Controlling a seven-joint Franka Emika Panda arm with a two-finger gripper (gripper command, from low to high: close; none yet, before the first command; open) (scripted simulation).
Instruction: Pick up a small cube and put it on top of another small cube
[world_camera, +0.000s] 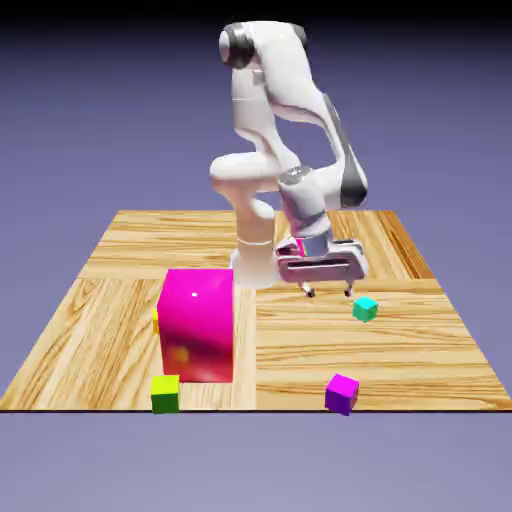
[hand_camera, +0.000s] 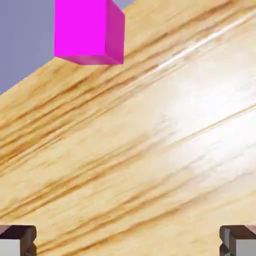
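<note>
Glossy wooden table (world_camera: 420, 345), blue-violet backdrop (world_camera: 90, 120)

Wooden tabletop (world_camera: 420, 350) carries big magenta block (world_camera: 197, 325); yellow-green cube (world_camera: 165, 393) just beside its near corner; purple cube (world_camera: 341, 393), teal cube (world_camera: 365, 309) well apart, exterior view's right.

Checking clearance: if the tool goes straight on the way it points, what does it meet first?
Probably bare wooden table: the open tool has only planks ahead. The large magenta block sits off-line; the tiny teal cube lies beside it.
</note>
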